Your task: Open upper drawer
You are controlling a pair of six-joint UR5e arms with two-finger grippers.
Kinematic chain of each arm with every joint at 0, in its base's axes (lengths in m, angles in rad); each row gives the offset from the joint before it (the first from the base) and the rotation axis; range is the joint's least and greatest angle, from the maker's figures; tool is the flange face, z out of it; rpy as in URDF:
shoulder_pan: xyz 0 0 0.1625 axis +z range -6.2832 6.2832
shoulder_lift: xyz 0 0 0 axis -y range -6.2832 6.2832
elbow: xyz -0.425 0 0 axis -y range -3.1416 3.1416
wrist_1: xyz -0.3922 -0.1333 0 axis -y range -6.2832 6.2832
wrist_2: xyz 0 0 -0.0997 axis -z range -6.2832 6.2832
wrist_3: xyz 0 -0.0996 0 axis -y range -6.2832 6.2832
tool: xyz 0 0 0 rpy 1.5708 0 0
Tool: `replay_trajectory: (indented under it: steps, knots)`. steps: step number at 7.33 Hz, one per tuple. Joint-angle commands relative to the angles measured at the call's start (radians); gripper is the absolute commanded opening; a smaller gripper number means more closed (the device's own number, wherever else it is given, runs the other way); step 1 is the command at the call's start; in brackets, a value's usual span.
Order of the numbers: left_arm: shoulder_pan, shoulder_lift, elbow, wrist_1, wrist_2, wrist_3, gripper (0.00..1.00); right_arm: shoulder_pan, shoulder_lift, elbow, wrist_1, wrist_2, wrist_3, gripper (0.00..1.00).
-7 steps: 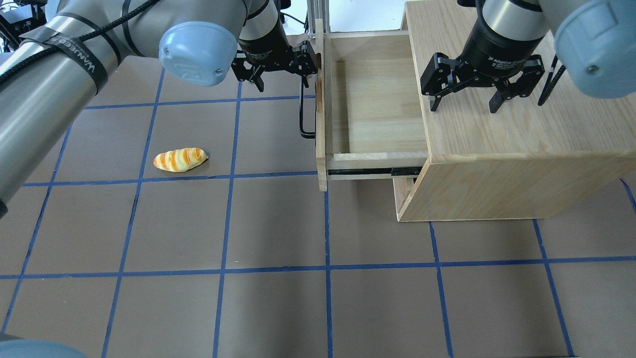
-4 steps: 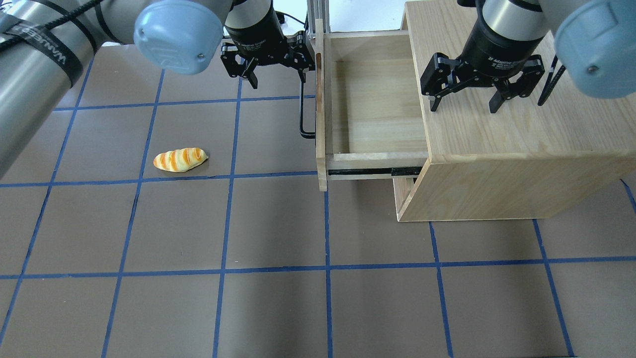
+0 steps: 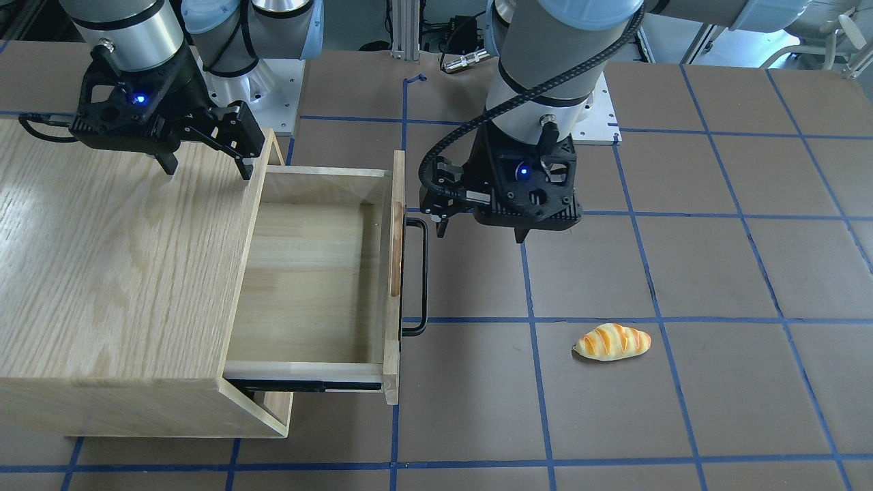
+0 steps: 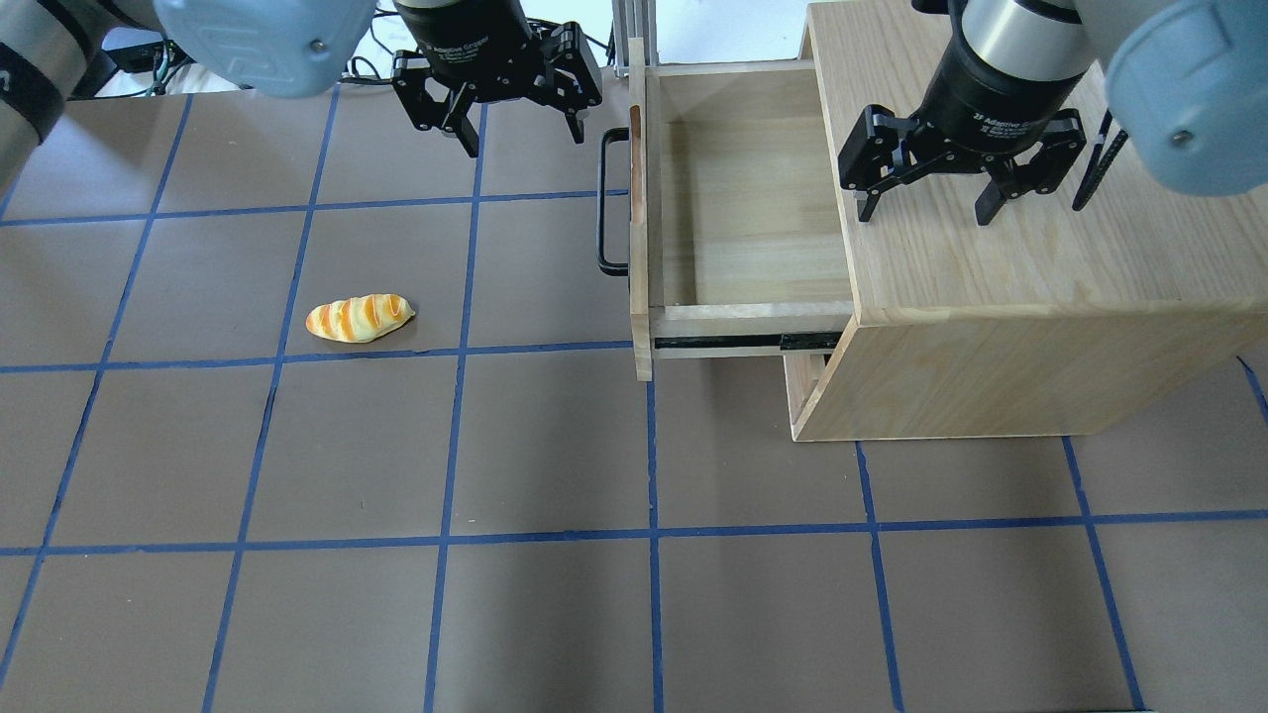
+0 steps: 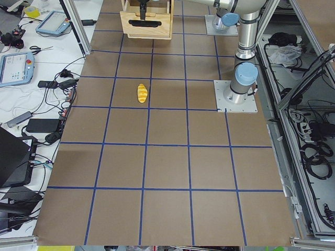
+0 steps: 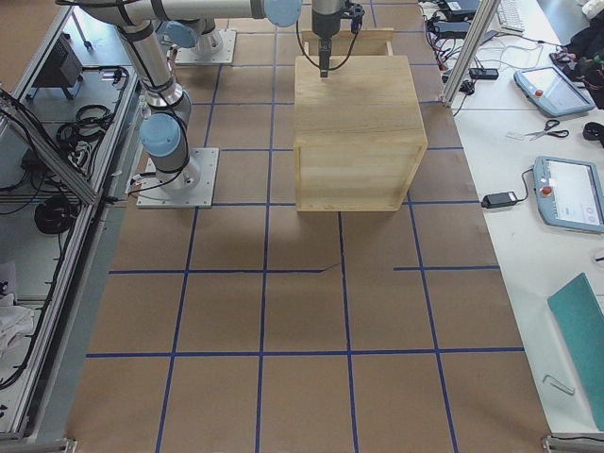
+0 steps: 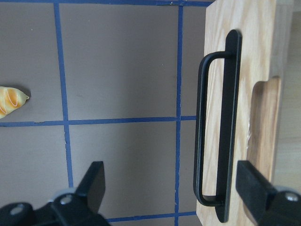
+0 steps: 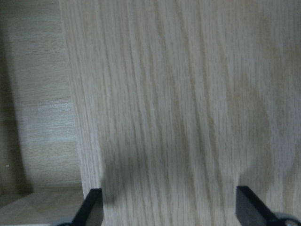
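The upper drawer is a shallow light-wood tray that stands pulled far out of the cabinet, and it is empty inside. Its front panel carries a black bar handle and an oblong slot. The handle also shows in the left wrist view. My left gripper is open and empty. It hovers over the table beside the handle's far end, clear of it. My right gripper is open and empty just above the cabinet top, by the edge over the drawer.
A toy bread roll lies on the brown, blue-taped table to the left of the drawer front. The drawer's slide rail sticks out at its near side. Operators' tablets and cables lie past the table ends.
My left gripper has risen by the handle's far end, moving only a little sideways. The drawer, the right gripper and the bread roll have not moved.
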Motion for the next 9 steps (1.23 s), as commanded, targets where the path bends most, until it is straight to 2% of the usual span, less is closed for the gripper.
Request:
replay_trajectory:
  steps: [1,3,5,9]
  knots:
    - [0.112,0.034,-0.008,-0.006,0.005,0.057,1.00,0.000,0.000,0.000,0.000,0.000,0.000,1.00]
    - [0.137,0.082,-0.031,-0.058,0.138,0.159,1.00,0.000,0.000,0.000,0.000,0.000,0.000,1.00]
    - [0.158,0.128,-0.080,-0.061,0.125,0.284,1.00,0.000,0.000,0.000,0.000,0.000,0.000,1.00]
    - [0.181,0.177,-0.204,-0.034,0.140,0.305,1.00,0.000,0.000,0.000,0.000,0.000,0.000,1.00]
